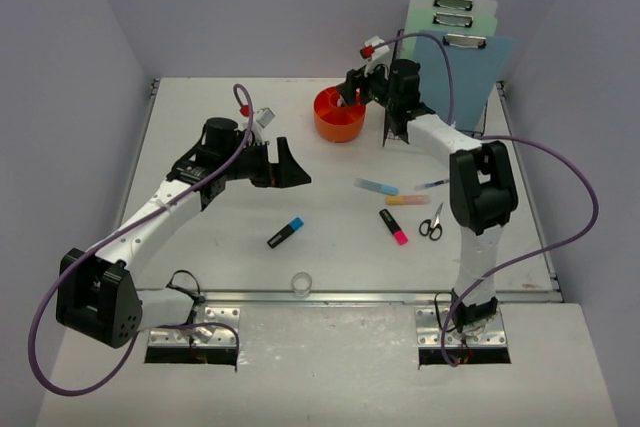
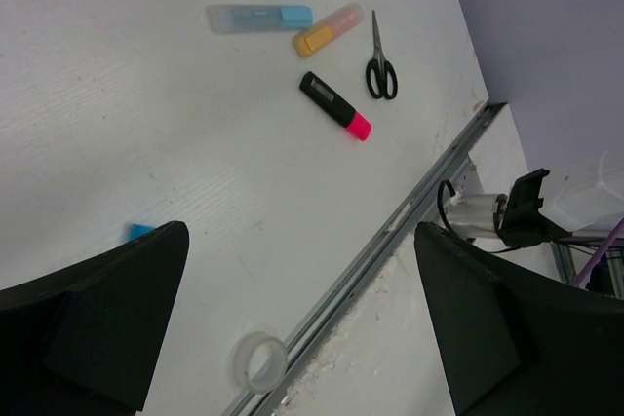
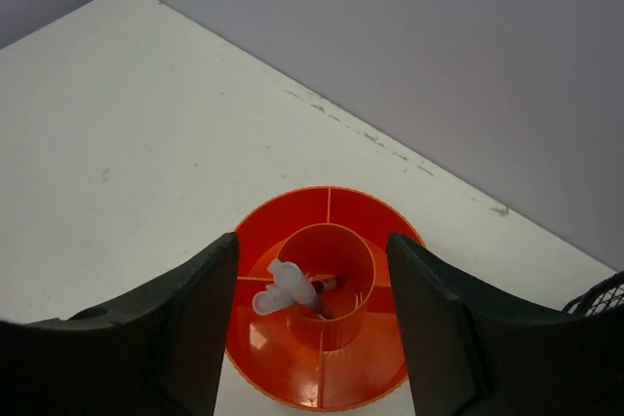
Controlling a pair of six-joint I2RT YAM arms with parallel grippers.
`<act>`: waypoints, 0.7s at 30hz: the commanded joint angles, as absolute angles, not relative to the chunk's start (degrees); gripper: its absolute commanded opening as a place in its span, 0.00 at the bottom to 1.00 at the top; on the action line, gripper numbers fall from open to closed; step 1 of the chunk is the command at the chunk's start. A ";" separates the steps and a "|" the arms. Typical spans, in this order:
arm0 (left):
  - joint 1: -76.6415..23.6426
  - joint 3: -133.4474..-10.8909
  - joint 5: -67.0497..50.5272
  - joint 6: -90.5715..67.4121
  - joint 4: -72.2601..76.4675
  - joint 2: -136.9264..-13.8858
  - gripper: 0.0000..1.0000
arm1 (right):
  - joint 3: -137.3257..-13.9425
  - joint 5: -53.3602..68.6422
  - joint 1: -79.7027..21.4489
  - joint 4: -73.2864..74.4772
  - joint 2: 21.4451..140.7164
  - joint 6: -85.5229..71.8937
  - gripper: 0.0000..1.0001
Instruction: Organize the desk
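Observation:
The desk point(image 1: 200, 237) is a white tabletop with a metal rail point(image 2: 419, 204) along its front. An orange round organizer point(image 1: 339, 115) stands at the back middle. My right gripper point(image 1: 351, 87) hangs over it, open, with nothing between its fingers point(image 3: 185, 328). In the right wrist view, two white-capped pens point(image 3: 292, 284) lean in the centre cup of the organizer point(image 3: 292, 358). My left gripper point(image 1: 295, 169) hovers open and empty over the middle of the desk. Loose on the desk lie a blue-capped black highlighter point(image 1: 285, 233), a pale blue highlighter point(image 1: 376, 186), an orange highlighter point(image 1: 407, 200), a pink-tipped black highlighter point(image 1: 393, 226), scissors point(image 1: 431, 222) and a pen point(image 1: 432, 184).
A clear tape roll point(image 1: 301, 283) rests against the front rail and also shows in the left wrist view as the tape roll point(image 2: 260, 360). Clipboards point(image 1: 455, 37) stand in a black wire rack point(image 3: 600, 294) at the back right. Pale lavender walls enclose the desk.

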State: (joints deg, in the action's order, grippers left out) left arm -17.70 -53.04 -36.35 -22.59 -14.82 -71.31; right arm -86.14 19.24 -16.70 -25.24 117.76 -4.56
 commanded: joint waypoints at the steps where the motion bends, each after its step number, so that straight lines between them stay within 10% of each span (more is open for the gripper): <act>1: -17.05 -56.49 -34.98 -18.79 -14.16 -71.28 1.00 | -86.00 21.01 -16.01 -22.16 109.30 -0.63 0.66; 10: -17.23 -60.64 -31.28 -9.32 -17.93 -73.04 1.00 | -97.50 46.90 -3.00 35.54 100.45 35.38 0.49; 21: -17.67 -60.73 -31.33 -8.35 -18.28 -73.04 1.00 | -101.86 21.56 -2.39 66.18 108.87 69.65 0.43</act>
State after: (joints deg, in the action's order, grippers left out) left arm -17.65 -58.63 -31.55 -9.56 -19.24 -73.29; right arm -101.38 32.58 -0.37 54.45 105.06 57.78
